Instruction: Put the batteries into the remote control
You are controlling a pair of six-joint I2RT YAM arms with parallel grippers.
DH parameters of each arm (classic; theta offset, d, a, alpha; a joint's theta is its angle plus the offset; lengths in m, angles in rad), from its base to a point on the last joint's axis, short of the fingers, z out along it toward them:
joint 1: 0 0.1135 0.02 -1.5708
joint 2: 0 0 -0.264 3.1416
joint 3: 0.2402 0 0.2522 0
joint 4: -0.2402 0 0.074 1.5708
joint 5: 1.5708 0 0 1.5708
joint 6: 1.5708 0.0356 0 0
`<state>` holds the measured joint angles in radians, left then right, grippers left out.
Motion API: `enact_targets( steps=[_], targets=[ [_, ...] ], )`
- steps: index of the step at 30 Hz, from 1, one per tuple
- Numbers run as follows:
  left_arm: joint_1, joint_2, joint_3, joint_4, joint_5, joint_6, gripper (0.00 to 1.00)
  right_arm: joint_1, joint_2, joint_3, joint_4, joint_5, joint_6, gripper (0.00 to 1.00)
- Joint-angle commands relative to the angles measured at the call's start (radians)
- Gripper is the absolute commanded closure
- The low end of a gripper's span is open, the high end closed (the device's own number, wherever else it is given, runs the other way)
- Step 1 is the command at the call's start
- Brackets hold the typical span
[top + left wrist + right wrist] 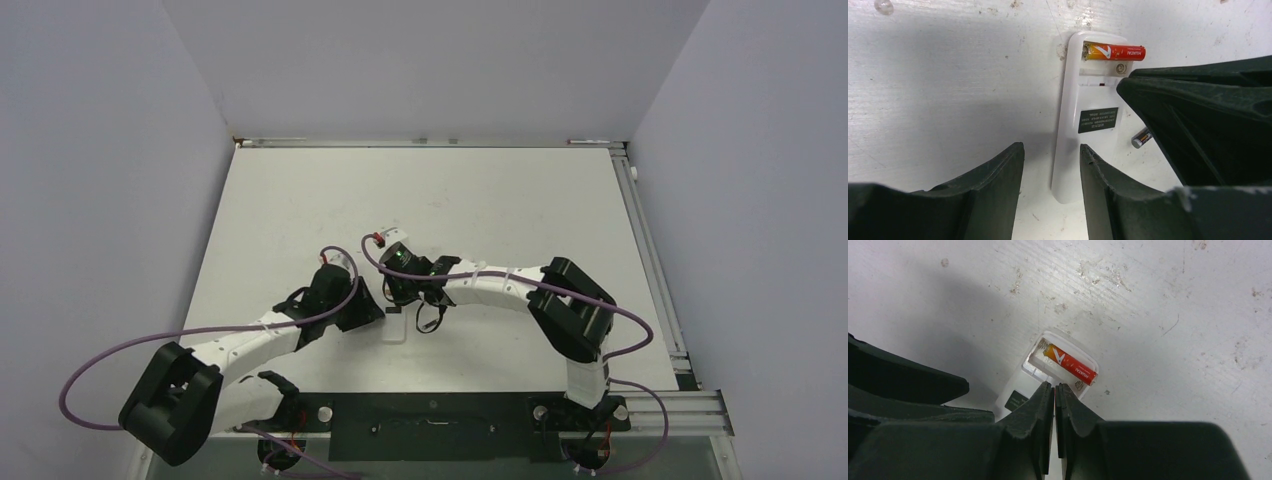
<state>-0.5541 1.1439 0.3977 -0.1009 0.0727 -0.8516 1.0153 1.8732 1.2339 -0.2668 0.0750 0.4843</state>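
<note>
The remote control [1075, 150] lies back up on the table, its battery recess open at the far end. The reddish battery [1113, 52] sits in the far slot; it also shows in the right wrist view [1070, 366]. The dark battery with a pale end [1142, 138] lies on the table to the right of the remote, partly hidden by my right gripper. My left gripper [1050, 146] is open and empty, its fingers on either side of the remote's left edge. My right gripper [1054, 386] is shut, its tips at the near slot beside the reddish battery.
The white table [480, 200] is scuffed, with grey walls on three sides and a metal rail [650, 250] along its right edge. In the top view both grippers, left [368, 305] and right [405, 298], meet close together over the remote [397, 326].
</note>
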Motion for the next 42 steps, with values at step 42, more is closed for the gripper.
enact_targets(
  steps=[42],
  targets=[
    [0.006,0.044,-0.023,0.128,0.059,0.009,0.59,-0.017,0.092,0.091,0.029,0.019,0.068,0.91]
  ],
)
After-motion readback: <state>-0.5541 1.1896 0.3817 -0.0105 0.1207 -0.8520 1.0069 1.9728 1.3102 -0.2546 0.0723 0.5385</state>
